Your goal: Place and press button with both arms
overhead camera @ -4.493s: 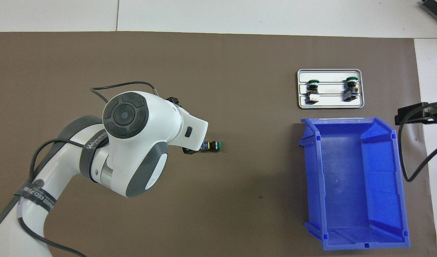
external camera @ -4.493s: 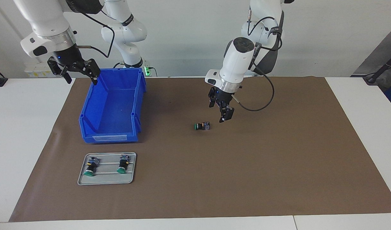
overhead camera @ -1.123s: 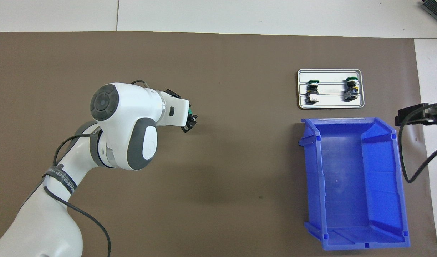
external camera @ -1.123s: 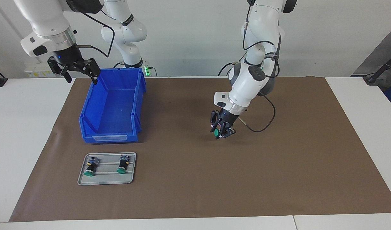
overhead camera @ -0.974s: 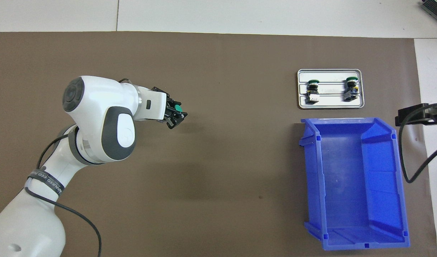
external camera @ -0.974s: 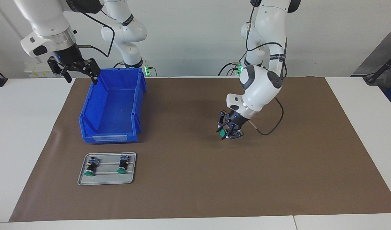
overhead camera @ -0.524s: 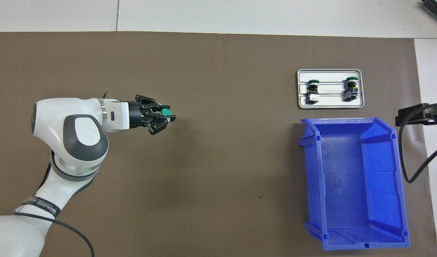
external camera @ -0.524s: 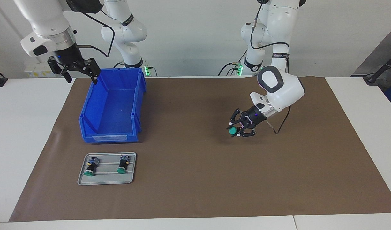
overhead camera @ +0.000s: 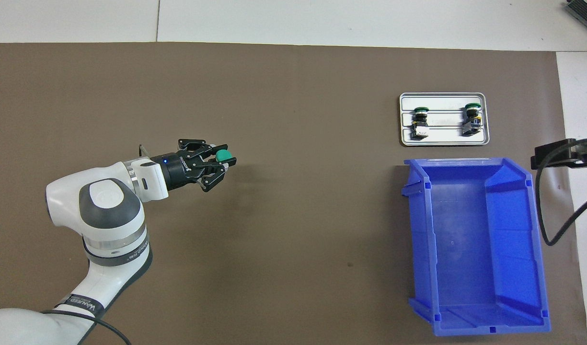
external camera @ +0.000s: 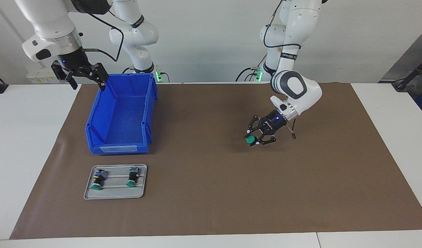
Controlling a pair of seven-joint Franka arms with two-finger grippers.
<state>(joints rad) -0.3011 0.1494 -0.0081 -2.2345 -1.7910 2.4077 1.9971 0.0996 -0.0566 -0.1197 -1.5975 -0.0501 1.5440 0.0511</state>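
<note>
My left gripper [external camera: 255,139] [overhead camera: 222,162] hangs low over the middle of the brown mat, lying almost level and pointing toward the right arm's end of the table. It is shut on a button [external camera: 250,140] [overhead camera: 223,155], whose round green cap sticks out past the fingertips; the barrel is hidden between them. Two more buttons [external camera: 96,180] [external camera: 132,176] lie on a small grey tray [external camera: 114,193] [overhead camera: 444,140]. My right gripper [external camera: 82,78] waits open in the air beside the blue bin's end nearest the tray.
A blue open bin [external camera: 93,120] [overhead camera: 420,239] stands on the mat toward the right arm's end, nearer to the robots than the tray. The brown mat [external camera: 211,193] covers most of the white table.
The left arm has swung its wrist from pointing down to lying nearly level, carrying the button slightly toward its own end of the table. The right arm has not moved.
</note>
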